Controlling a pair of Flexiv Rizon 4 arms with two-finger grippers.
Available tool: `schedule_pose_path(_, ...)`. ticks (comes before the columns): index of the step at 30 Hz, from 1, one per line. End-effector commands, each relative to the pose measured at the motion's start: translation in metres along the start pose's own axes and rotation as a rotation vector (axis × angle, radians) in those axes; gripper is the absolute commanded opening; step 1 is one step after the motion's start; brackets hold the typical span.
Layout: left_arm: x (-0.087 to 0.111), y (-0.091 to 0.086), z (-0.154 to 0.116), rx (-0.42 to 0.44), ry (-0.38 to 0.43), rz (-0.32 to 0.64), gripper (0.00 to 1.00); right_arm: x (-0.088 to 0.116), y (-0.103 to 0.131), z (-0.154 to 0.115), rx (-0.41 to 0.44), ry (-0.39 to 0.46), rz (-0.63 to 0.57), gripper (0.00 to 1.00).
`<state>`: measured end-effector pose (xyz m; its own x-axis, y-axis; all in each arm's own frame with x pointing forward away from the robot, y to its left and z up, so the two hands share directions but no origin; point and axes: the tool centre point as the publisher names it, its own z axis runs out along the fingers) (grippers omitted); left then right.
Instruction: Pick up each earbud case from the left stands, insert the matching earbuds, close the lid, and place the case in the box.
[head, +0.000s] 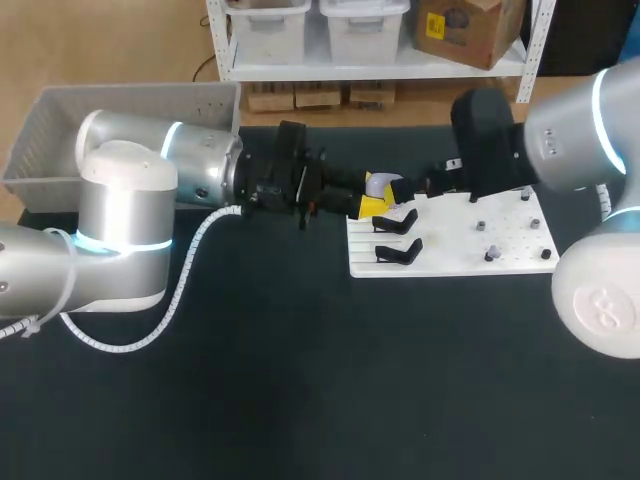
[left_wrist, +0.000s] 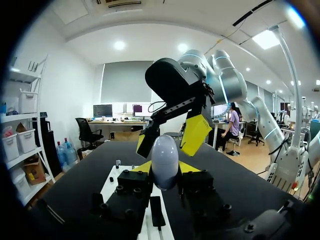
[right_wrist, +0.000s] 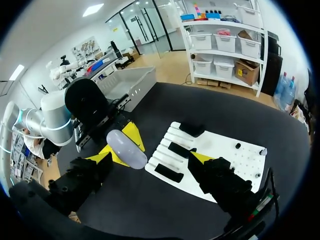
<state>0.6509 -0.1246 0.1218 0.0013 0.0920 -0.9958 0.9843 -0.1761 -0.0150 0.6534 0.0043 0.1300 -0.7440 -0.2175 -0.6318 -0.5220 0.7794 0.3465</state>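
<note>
Looking at a smooth, egg-shaped earbud case (left_wrist: 165, 157), pale lilac-grey, glossy, lying level. Pinched from both sides by the left gripper (left_wrist: 165, 169), yellow tips hugging its near half. Held up off the table (head: 300, 400), over the far left corner of the white board (head: 450, 262). Facing it nose to nose: right gripper (left_wrist: 168, 138), fingers spread wide either side of the case's free end, contact impossible to tell. Down along the board's left edge, black stands (head: 397, 250) in a row. Small grey bits (head: 490, 253) dotted over its right half, too tiny to name. Over at the table's far left corner, grey bin (head: 50, 130), inside mostly hidden behind the left arm (head: 150, 170).
</note>
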Motion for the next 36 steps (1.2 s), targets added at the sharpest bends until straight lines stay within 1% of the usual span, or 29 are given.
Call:
schedule_pose_path(1, 0.001, -0.001, 0.0, -0.003, -0.003, 0.003, 0.0, -0.003, -0.001, -0.001, -0.004, -0.001, -0.003, 1.0)
schedule_pose_path(8, 0.001, -0.001, 0.0, -0.003, -0.003, 0.003, 0.0, -0.016, -0.007, -0.01, 0.019, -0.03, -0.016, 1.0)
schedule_pose_path(13, 0.001, -0.001, 0.0, -0.003, -0.003, 0.003, 0.0, -0.032, -0.01, -0.025, 0.054, -0.073, -0.043, 1.0)
schedule_pose_path(16, 0.001, -0.001, 0.0, -0.003, -0.003, 0.003, 0.0, -0.04, -0.01, -0.04, 0.108, -0.097, -0.073, 1.0)
schedule_pose_path(18, 0.001, -0.001, 0.0, -0.003, -0.003, 0.003, 0.0, -0.042, -0.013, -0.05, 0.169, -0.1, -0.103, 1.0)
schedule_pose_path(20, 0.001, -0.001, 0.0, -0.003, -0.003, 0.003, 0.0, -0.041, -0.016, -0.056, 0.272, -0.061, -0.167, 1.0)
schedule_pose_path(21, 0.001, -0.001, 0.0, -0.003, -0.007, 0.017, 0.0, -0.041, -0.018, -0.056, 0.309, -0.037, -0.197, 1.0)
schedule_pose_path(25, 0.001, -0.001, 0.0, -0.021, -0.025, 0.055, 0.0, -0.038, -0.026, -0.061, 0.4, 0.03, -0.26, 1.0)
schedule_pose_path(28, 0.0, -0.002, -0.001, -0.035, -0.032, 0.084, 0.0, -0.037, -0.038, -0.065, 0.495, 0.085, -0.293, 1.0)
schedule_pose_path(33, -0.001, -0.004, 0.001, -0.034, -0.039, 0.1, 0.0, -0.034, -0.06, -0.073, 0.55, 0.136, -0.292, 1.0)
schedule_pose_path(36, 0.0, -0.005, 0.002, -0.036, -0.039, 0.1, 0.0, -0.032, -0.072, -0.076, 0.585, 0.189, -0.309, 1.0)
